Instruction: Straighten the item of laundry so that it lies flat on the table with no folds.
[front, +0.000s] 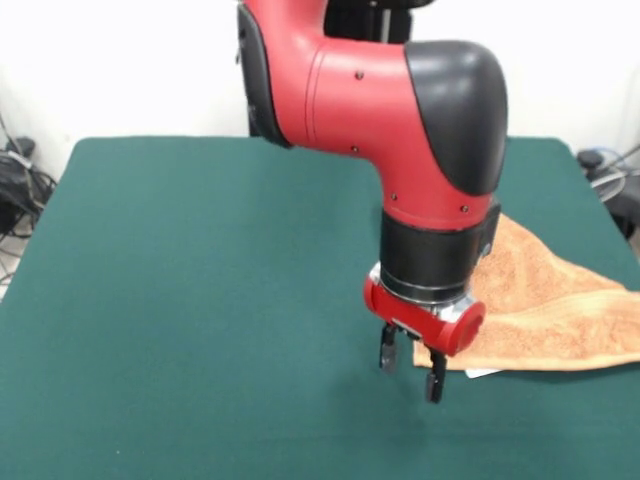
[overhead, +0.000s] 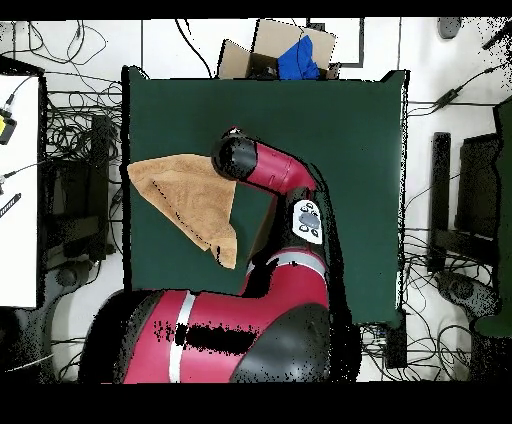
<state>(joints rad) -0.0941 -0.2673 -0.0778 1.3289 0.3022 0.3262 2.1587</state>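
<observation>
Dark green table (front: 180, 300) fills scene, white wall behind. Orange-tan towel (front: 560, 310) folded into triangle near table edge, one corner beside gripper (front: 412, 368). Jaws slightly apart, empty, hovering just above cloth-free felt. Best approach, by judgement: lower onto top layer's corner only, pinch, peel back across table to unfold flat.

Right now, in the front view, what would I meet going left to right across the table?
Bare green table → the gripper, fingers apart and empty → the folded orange towel at the right edge.
</observation>
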